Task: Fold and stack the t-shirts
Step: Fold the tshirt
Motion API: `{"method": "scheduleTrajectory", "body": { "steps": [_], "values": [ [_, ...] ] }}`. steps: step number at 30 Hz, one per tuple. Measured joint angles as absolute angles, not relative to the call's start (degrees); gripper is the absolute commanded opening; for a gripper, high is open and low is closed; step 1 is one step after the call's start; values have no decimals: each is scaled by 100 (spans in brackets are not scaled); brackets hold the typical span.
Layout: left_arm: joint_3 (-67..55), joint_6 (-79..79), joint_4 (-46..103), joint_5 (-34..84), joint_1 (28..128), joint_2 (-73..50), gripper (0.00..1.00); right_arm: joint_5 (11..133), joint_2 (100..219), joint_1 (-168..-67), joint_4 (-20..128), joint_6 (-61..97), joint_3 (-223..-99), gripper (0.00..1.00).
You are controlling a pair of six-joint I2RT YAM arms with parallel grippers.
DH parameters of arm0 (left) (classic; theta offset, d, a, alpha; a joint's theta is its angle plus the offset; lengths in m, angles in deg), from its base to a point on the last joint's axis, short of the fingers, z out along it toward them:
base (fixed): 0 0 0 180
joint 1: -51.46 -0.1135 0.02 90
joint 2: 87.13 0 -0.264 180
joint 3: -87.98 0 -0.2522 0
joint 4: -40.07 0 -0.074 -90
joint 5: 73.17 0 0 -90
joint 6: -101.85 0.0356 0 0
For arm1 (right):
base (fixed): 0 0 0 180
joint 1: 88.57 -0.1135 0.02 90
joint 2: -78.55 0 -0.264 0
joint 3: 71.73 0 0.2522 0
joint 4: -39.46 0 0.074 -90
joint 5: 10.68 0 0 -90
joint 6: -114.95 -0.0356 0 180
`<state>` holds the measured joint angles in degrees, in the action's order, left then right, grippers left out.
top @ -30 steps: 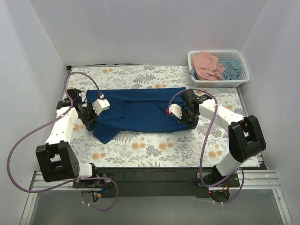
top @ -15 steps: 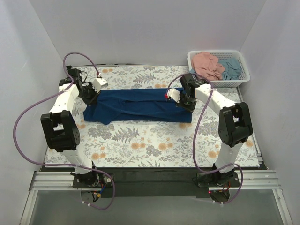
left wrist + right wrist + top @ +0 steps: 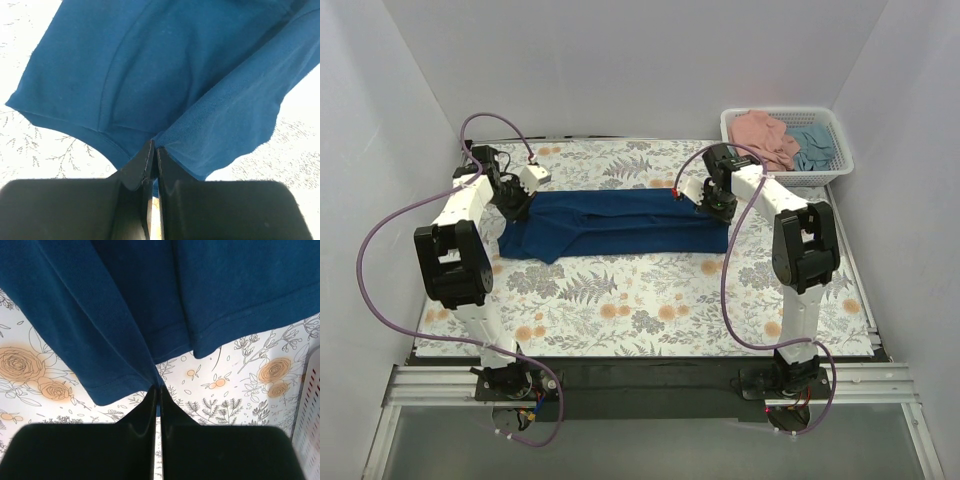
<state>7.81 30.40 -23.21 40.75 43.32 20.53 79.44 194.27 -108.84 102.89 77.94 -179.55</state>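
Note:
The navy t-shirt [image 3: 620, 222] lies as a long folded band across the far middle of the flowered table. My left gripper [image 3: 512, 200] is shut on its left far edge; in the left wrist view the cloth [image 3: 165, 75] is pinched between the shut fingers [image 3: 165, 167]. My right gripper [image 3: 718, 202] is shut on its right far edge; in the right wrist view the cloth [image 3: 125, 305] hangs from the shut fingertips [image 3: 167, 400]. The salmon pink t-shirt [image 3: 763, 139] and the teal-blue t-shirt [image 3: 813, 145] lie crumpled in the basket.
A white lattice basket [image 3: 837, 170] stands at the far right corner; its wall shows at the right edge of the right wrist view [image 3: 310, 410]. White walls close in the table on three sides. Purple cables loop off both arms.
Both grippers have carried the near edge of the navy shirt away to the far side, folding it into a narrower band. Both arms are now stretched far out.

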Motion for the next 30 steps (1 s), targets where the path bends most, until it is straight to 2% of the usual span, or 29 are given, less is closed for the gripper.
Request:
{"method": "scheduleTrajectory", "body": {
  "steps": [30],
  "values": [
    [886, 2847, -1997, 3882, 4421, 2442, 0, 8066, 20091, -10882, 10324, 7914, -18508, 1]
  ]
}}
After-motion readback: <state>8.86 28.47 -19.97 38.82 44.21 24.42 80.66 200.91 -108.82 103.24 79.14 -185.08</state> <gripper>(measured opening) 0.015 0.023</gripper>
